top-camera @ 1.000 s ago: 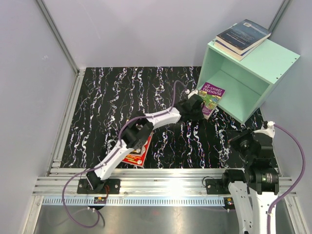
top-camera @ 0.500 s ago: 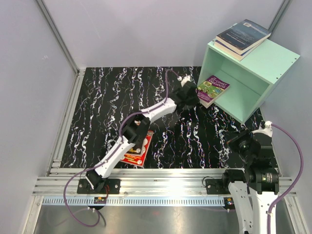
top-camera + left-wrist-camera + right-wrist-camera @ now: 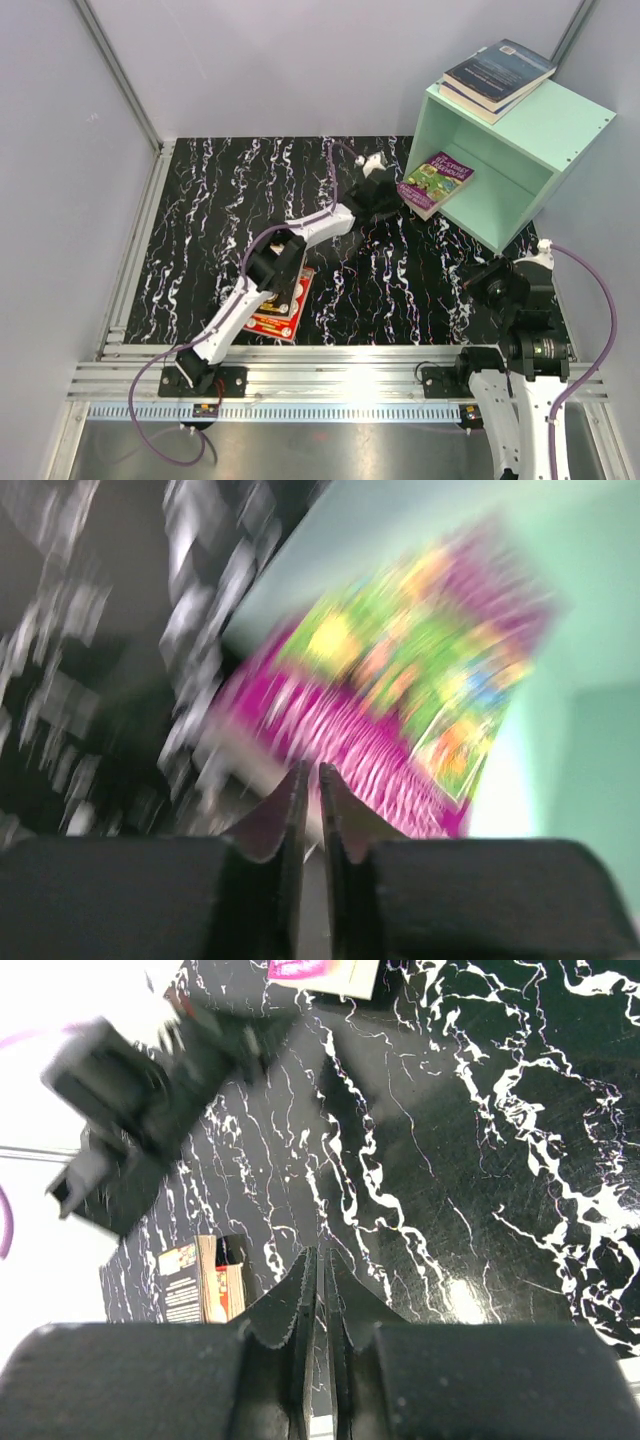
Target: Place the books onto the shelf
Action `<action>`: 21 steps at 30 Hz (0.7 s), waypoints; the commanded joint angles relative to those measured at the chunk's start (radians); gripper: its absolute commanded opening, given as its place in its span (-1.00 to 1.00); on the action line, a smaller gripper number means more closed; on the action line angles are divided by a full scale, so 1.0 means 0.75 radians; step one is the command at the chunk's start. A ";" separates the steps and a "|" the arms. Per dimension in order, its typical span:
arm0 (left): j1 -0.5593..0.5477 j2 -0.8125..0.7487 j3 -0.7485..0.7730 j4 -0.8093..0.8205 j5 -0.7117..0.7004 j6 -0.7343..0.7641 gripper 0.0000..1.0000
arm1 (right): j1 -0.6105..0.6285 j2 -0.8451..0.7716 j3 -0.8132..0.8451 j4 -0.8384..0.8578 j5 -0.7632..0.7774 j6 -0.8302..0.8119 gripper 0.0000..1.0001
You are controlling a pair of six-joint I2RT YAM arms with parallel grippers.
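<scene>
Treehouse book (image 3: 435,182): now lies partly inside the shelf (image 3: 565,115), where we nudged it; left gripper (image 3: 311,775) pressed together, empty

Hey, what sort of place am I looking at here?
Probably a robotics lab test cell: left arm and right arm bolted to an aluminium rail, plain grey panel walls around a black marbled tabletop, a mint-green shelf staged with books.

One camera sits high up behind me and looks down on the whole table (image 3: 200,200). One rides behind my left fingers (image 3: 287,830), very close to the purple book (image 3: 400,700) ahead. One behind my right fingers (image 3: 300,1300) looks from farther off. That book shows far past their tips too.
</scene>
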 commanded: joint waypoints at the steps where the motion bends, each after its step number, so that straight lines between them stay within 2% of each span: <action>1: -0.005 -0.368 -0.451 0.117 -0.174 0.004 -0.84 | -0.002 -0.005 -0.003 0.059 -0.024 -0.035 -0.75; 2: -0.001 -0.444 -0.693 0.211 -0.205 -0.014 -0.88 | -0.002 -0.007 -0.005 0.061 -0.024 -0.035 -0.75; 3: 0.005 -0.552 -0.760 0.220 -0.230 -0.020 -0.91 | -0.002 -0.005 -0.011 0.073 -0.028 -0.033 -0.75; 6: 0.011 -0.606 -0.835 0.161 -0.226 0.008 -0.99 | -0.002 0.010 -0.026 0.095 -0.041 -0.031 -0.74; 8: 0.003 -0.582 -0.818 0.151 -0.136 0.025 -1.00 | -0.002 0.016 -0.032 0.106 -0.043 -0.029 -0.75; 11: -0.019 -0.486 -0.720 0.153 -0.024 0.010 -1.00 | -0.002 0.022 -0.040 0.118 -0.043 -0.025 -0.75; 21: -0.089 0.053 0.069 -0.007 0.026 -0.090 -0.97 | -0.002 0.006 -0.011 0.063 -0.049 -0.023 -0.75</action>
